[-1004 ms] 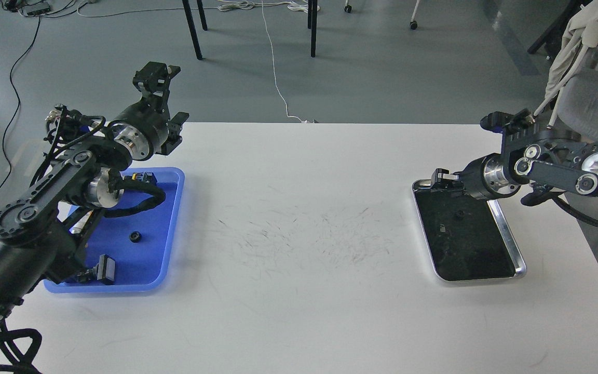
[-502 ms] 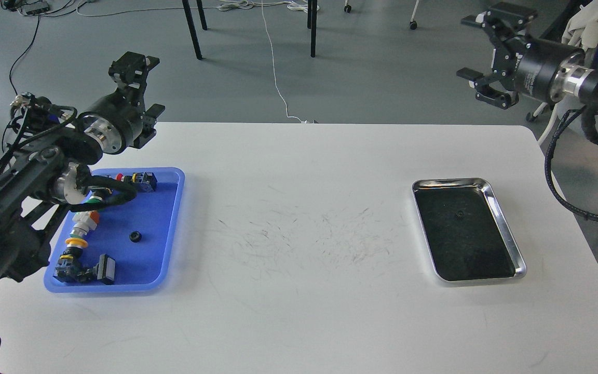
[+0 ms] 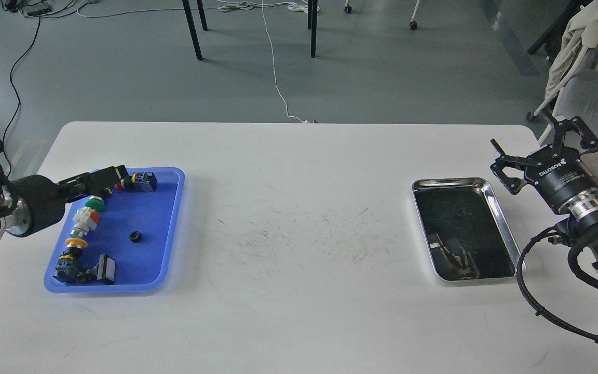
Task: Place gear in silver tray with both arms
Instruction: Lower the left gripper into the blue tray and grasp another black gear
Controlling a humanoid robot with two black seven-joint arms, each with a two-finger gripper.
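A small black gear (image 3: 134, 237) lies in the blue plastic tray (image 3: 148, 208) at the left of the white table. The silver tray (image 3: 507, 228) stands at the right, with another small black gear (image 3: 459, 213) on its dark bottom. My left gripper (image 3: 114, 176) is high over the blue tray's far left corner, pointing right; it is seen edge-on and its fingers cannot be told apart. My right gripper (image 3: 540, 150), marked ROBOTIQ, is open and empty, just right of the silver tray's far corner.
The blue tray also holds several coloured push buttons (image 3: 85, 218) and dark switch blocks (image 3: 103, 270). A chair with a cloth (image 3: 579, 57) stands off the table's right side. Table legs (image 3: 192, 31) and cables are on the floor behind.
My left arm has swung down and left, uncovering the blue tray. My right arm has come up from low over the silver tray to beside it.
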